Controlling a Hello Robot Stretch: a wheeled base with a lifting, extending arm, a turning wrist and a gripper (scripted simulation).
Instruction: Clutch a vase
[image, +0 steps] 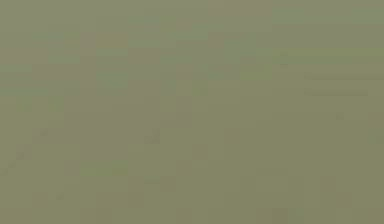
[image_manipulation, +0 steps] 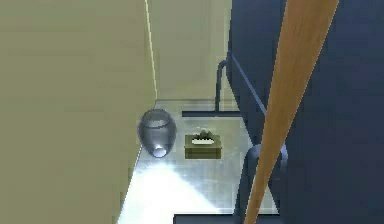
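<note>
A rounded grey, glassy vase (image_manipulation: 155, 133) stands upright on a pale shiny surface (image_manipulation: 165, 195). It is in the arm side view's middle left, close to a plain olive wall (image_manipulation: 70, 100).
A small olive-brown box (image_manipulation: 202, 147) with something dark on top sits just right of the vase. A bulky dark blue body (image_manipulation: 330, 70) with a dark curved tube (image_manipulation: 220, 85) rises at the right. A slanting orange-brown bar (image_manipulation: 285, 110) crosses it. Flat olive wall (image: 190, 110) stands close ahead.
</note>
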